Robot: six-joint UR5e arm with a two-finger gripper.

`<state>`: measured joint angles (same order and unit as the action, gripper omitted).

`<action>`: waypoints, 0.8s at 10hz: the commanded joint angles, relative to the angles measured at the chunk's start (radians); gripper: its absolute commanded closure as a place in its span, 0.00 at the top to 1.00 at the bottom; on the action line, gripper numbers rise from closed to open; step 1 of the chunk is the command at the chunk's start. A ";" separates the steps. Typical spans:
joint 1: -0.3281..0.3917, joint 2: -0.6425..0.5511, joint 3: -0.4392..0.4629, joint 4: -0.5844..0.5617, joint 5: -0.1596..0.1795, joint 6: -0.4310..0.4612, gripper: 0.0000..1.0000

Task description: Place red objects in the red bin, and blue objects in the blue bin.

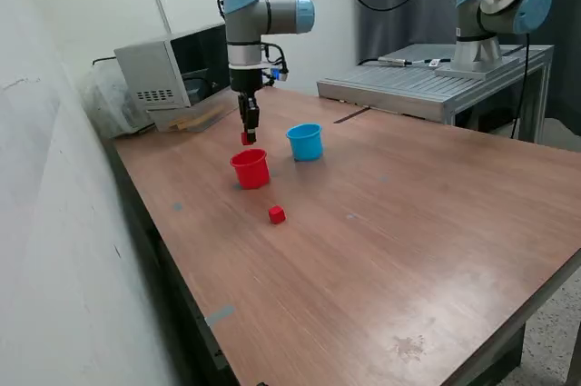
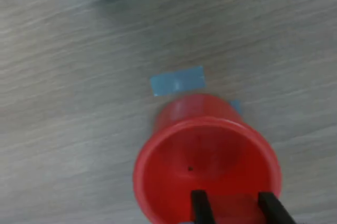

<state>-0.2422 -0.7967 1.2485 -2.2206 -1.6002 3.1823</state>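
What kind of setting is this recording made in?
Likely a robotics lab or workshop: a wooden table bearing only small sorting props, a robot arm on a metal bench, and boxy grey equipment against the wall.

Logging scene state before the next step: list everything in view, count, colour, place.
round tapered red plastic cup: 1, red, on the table, upright, empty in the wrist view
round tapered light-blue plastic cup: 1, light blue, to the exterior view's right of the red cup
small solid red cube: 1, red, loose on the table, nearer the camera than the red cup
second small red cube: 1, red, between the jaws above the red cup
wooden table: 1, brown
grey box: 1, far corner
gripper: 1, black jaws, above the red cup
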 commanded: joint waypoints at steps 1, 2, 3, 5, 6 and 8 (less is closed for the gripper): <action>-0.015 0.002 0.005 -0.001 0.000 -0.001 0.00; -0.014 0.002 0.006 -0.001 0.000 -0.001 0.00; -0.014 0.002 0.008 -0.001 0.000 -0.001 0.00; -0.014 0.001 0.009 -0.001 0.000 -0.001 0.00; -0.014 0.001 0.009 -0.001 0.000 -0.001 1.00; -0.014 0.001 0.009 -0.001 0.000 -0.001 1.00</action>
<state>-0.2561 -0.7959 1.2577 -2.2212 -1.5999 3.1815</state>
